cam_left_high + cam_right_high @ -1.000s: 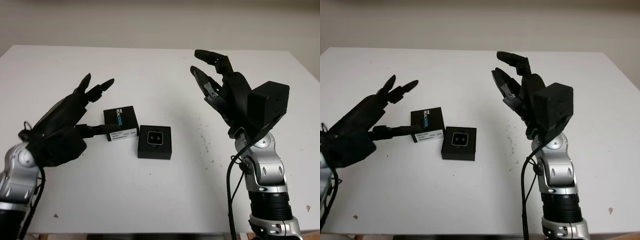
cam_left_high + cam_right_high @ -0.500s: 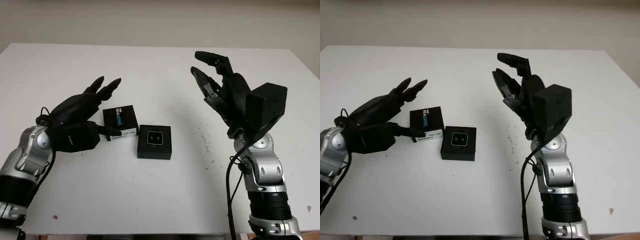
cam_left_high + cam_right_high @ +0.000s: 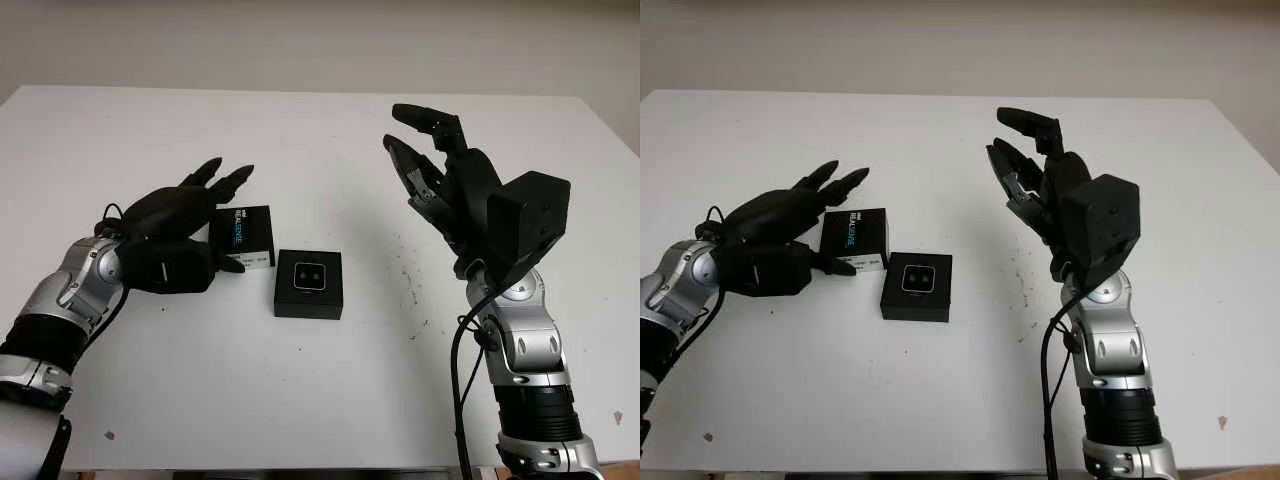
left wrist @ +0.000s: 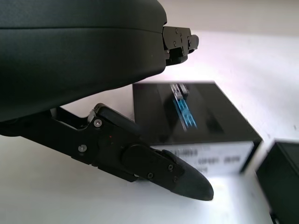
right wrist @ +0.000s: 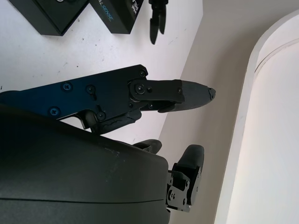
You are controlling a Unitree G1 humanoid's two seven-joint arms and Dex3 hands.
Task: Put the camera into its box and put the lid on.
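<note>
Reaching nearer than before, the empty left hand (image 3: 180,240) brackets the lid (image 3: 241,235) without gripping it

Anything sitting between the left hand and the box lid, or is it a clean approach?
Nothing visible stands in the way. The open left hand is already at the lid, thumb along its labelled side; the box with the camera lies beyond.

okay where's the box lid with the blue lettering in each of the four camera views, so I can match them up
Left eye view: lid, left of centre, beside the left hand.
Right eye view: lid, left of centre, same spot.
Left wrist view: lid, centre, beyond the hand's fingers.
Right wrist view: lid, at the picture's edge, partly cut off.
Shared landmark: the open box with the camera, right next to the lid.
</note>
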